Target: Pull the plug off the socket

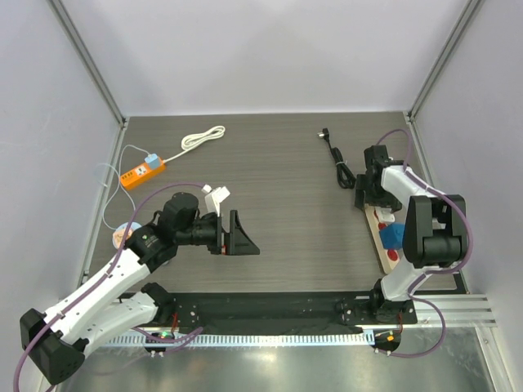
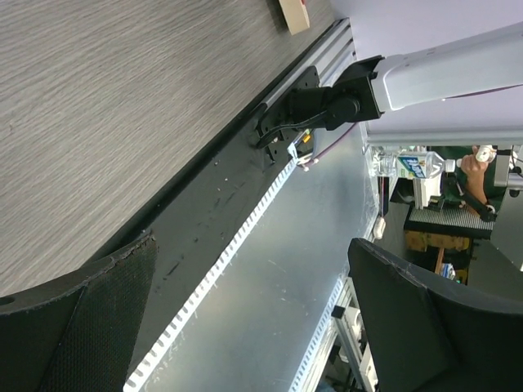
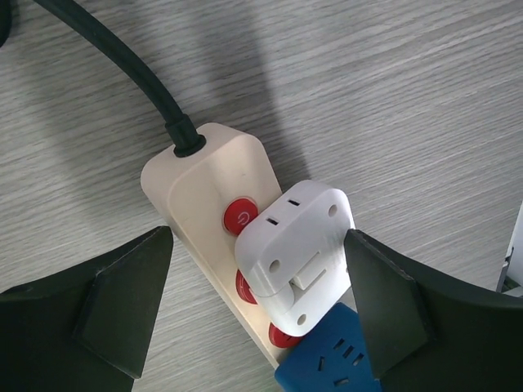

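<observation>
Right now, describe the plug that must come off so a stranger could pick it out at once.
Look to the right edge of the table, where a cream power strip lies with a black cable at its far end. On it, framed by the open jaws of the right gripper, sits the plug: a white rounded square, unlike the blue block beside it and the round red buttons.

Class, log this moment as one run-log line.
phase: pre-grasp | right gripper: open, straddling white plug | white plug: plugged into power strip | left gripper: open, empty
</observation>
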`<action>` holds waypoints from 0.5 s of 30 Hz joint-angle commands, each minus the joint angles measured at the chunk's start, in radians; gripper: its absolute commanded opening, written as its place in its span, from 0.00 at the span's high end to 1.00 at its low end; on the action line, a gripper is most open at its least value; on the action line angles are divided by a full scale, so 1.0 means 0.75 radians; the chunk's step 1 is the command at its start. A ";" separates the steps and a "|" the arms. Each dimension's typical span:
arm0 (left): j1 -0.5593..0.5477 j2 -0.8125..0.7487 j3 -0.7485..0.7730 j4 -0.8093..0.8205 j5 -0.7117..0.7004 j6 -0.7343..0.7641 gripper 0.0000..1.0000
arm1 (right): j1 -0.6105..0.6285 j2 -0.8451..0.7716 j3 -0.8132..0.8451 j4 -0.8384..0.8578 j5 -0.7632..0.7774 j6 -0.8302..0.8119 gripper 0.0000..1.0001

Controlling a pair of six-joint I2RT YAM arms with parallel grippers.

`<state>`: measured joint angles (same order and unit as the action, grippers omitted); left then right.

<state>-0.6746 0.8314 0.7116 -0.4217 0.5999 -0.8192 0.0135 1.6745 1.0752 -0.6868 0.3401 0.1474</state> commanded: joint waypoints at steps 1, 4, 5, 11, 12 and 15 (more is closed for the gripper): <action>-0.005 -0.004 0.006 -0.002 0.041 0.035 0.00 | -0.002 -0.107 0.047 -0.027 0.056 0.012 0.09; -0.004 0.004 0.004 0.010 0.045 0.033 0.00 | 0.000 -0.150 0.057 -0.047 0.072 0.034 0.08; -0.002 0.010 0.004 0.018 0.049 0.029 0.00 | -0.002 -0.157 0.055 -0.052 0.072 0.039 0.06; -0.002 0.016 -0.002 0.030 0.067 0.027 0.00 | 0.000 -0.151 0.009 -0.066 -0.009 0.059 0.04; -0.004 0.014 -0.004 0.031 0.069 0.027 0.00 | -0.002 -0.144 0.004 -0.056 -0.034 0.057 0.03; -0.002 0.016 -0.004 0.033 0.080 0.027 0.00 | -0.002 -0.108 0.000 -0.033 -0.055 0.043 0.04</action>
<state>-0.6746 0.8463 0.7116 -0.4232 0.6151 -0.8070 0.0135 1.5803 1.0714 -0.7212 0.3290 0.1799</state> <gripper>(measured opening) 0.996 0.964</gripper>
